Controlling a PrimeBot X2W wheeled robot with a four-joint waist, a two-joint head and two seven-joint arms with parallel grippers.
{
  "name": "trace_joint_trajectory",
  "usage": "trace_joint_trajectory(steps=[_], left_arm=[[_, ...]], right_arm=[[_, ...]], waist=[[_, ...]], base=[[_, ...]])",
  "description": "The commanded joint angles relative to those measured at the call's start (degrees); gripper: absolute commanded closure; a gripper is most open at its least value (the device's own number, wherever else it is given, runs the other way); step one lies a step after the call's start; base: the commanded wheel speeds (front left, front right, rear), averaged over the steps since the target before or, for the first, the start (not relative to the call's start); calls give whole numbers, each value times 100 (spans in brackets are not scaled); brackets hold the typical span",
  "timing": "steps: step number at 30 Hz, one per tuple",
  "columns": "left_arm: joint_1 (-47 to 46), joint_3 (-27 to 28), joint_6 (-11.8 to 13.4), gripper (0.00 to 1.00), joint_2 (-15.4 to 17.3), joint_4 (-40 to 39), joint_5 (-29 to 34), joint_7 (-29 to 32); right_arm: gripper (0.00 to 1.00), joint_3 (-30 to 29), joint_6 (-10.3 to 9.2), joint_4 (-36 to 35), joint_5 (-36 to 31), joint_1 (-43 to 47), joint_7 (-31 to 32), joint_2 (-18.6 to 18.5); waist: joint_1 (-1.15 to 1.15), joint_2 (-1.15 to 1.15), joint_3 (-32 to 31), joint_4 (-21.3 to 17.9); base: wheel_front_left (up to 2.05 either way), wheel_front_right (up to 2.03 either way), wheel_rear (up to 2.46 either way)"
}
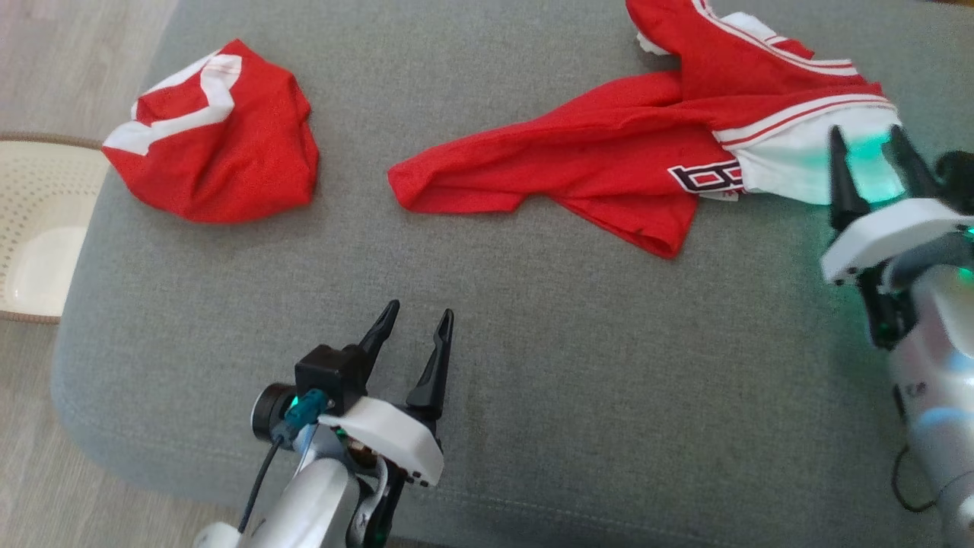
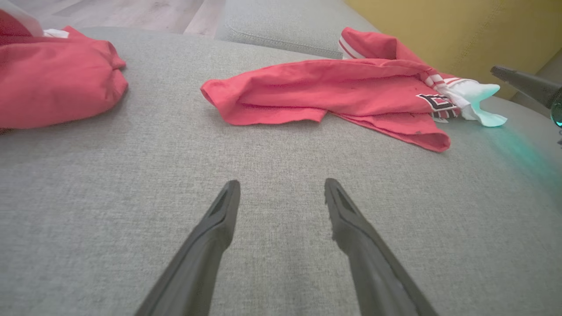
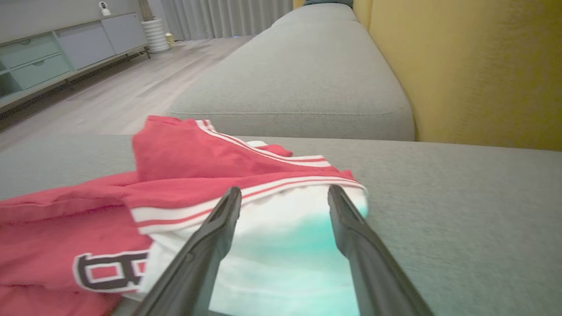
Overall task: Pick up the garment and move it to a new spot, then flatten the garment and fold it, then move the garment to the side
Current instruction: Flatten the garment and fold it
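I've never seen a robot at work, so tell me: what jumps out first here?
A crumpled red-and-white garment sprawls across the grey sofa cushion at the right, with the open right gripper poised at its white end. A second red garment lies bunched at the far left.

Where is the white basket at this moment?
In the head view, the white basket sits on the floor at the far left, beside the grey cushion and nearest the bundled red garment.
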Motion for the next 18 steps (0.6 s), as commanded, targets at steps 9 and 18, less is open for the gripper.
trace_joint_trajectory(steps=[9, 18], left_arm=[[-290, 142, -57, 0, 42, -235, 78, -70], [-333, 170, -37, 0, 42, -244, 87, -70]], right_arm=[[0, -979, 39, 465, -635, -188, -61, -125], [100, -1355, 39, 1028, -1069, -322, -61, 29]], waist=[[0, 0, 326, 68], [0, 0, 401, 8]], base=[[0, 0, 0], [0, 0, 0]])
